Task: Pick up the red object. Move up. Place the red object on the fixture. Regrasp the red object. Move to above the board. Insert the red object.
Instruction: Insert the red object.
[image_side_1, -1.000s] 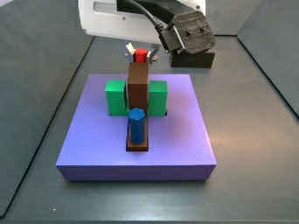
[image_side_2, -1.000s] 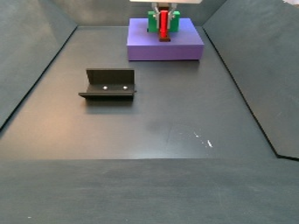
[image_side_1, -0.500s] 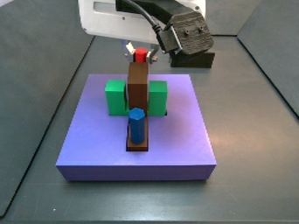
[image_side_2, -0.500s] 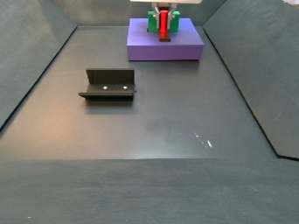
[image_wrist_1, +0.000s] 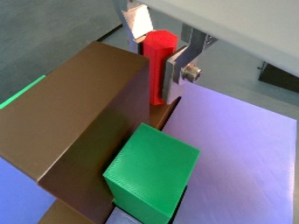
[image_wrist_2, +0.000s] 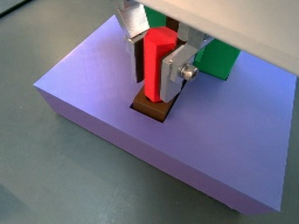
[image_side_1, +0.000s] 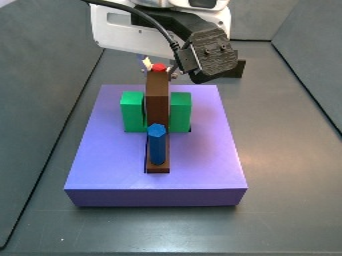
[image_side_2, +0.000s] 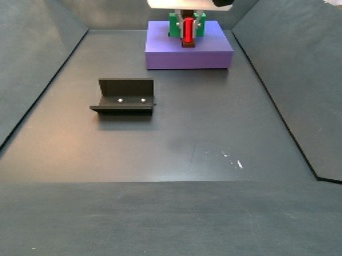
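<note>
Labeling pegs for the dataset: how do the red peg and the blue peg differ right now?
The red peg is held upright between the end effector fingers over the purple board, its tip at the brown block's foot; the blue peg stands free at the brown block's foot. In a side view, red sits higher. Both are upright.

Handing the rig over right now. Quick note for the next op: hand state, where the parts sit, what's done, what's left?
Hand: over the board's far end, shut on the red peg, peg upright.
Peg: lower tip at the brown block's foot, near the green block. How deep it sits cannot be told.
Fixture: on the floor, away from the board, nothing on it.
Done: pick-up and move above the board, judging by the current grasp.
Left: push the peg fully in, open the hand, retreat.
</note>
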